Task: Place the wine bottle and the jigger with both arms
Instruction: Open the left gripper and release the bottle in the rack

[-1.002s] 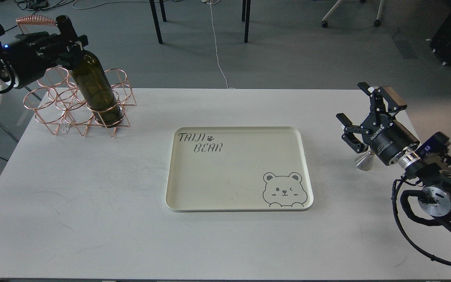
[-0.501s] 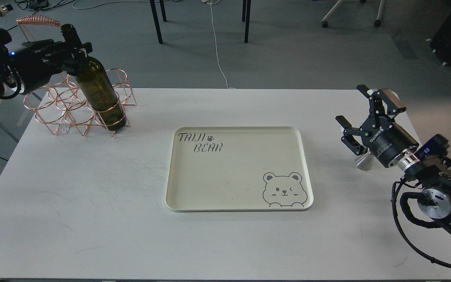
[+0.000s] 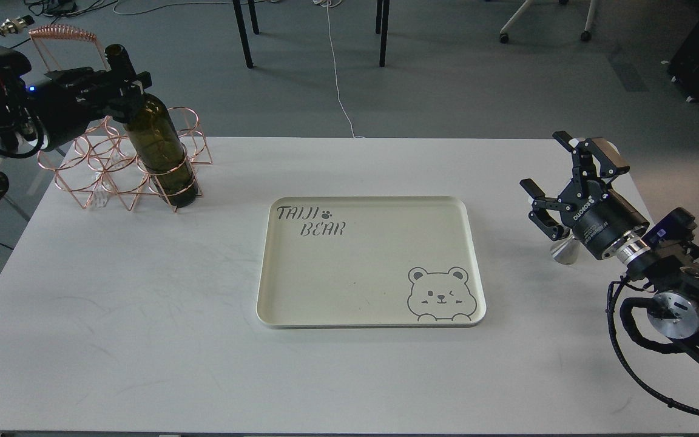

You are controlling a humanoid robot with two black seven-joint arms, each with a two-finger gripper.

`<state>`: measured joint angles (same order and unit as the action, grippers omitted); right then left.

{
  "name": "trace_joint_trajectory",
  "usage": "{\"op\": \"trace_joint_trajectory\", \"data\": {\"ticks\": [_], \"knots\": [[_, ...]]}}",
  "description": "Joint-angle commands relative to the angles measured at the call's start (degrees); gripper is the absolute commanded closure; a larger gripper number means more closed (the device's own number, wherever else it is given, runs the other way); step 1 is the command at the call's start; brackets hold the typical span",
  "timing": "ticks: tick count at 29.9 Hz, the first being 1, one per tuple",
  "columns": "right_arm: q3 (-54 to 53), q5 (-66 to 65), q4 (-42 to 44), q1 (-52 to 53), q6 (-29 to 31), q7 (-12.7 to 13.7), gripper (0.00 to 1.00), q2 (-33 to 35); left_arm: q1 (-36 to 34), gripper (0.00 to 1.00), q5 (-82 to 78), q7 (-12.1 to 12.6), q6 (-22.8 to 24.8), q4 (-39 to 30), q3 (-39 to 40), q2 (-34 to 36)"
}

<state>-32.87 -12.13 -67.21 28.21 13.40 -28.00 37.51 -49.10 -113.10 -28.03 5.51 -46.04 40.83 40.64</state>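
Note:
The dark olive-green wine bottle [image 3: 158,149] stands tilted in the front right ring of a copper wire rack [image 3: 91,176] at the table's far left. My left gripper [image 3: 120,91] is shut on the bottle's neck just below the mouth. The small steel jigger [image 3: 563,252] stands on the table at the right, mostly hidden behind my right gripper [image 3: 545,161]. That gripper is open and empty, with its fingers spread just above and to the left of the jigger.
A cream tray [image 3: 361,203] with "TAIJI BEAR" lettering and a bear drawing lies empty in the middle of the white table [image 3: 143,315]. Chair and table legs stand on the grey floor behind.
My left gripper has moved right and down with the bottle, whose base has slid slightly right in the rack. My right gripper sank a little toward the jigger, then stayed still.

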Motion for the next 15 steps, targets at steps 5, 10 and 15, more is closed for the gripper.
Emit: {"op": "trace_joint_trajectory", "data": {"ticks": [5,10,15], "knots": [[0.0,0.0,0.1,0.0,0.0,0.0,0.03,-0.2,-0.4,0.2,0.3,0.0,-1.7,1.4,0.0,-0.2],[0.0,0.0,0.1,0.0,0.0,0.0,0.03,-0.2,-0.4,0.09,2.3,0.0,-2.6,1.5,0.0,-0.2],[0.0,0.0,0.1,0.0,0.0,0.0,0.03,-0.3,-0.4,0.04,3.0,0.0,-2.6,1.5,0.0,-0.2]]}}
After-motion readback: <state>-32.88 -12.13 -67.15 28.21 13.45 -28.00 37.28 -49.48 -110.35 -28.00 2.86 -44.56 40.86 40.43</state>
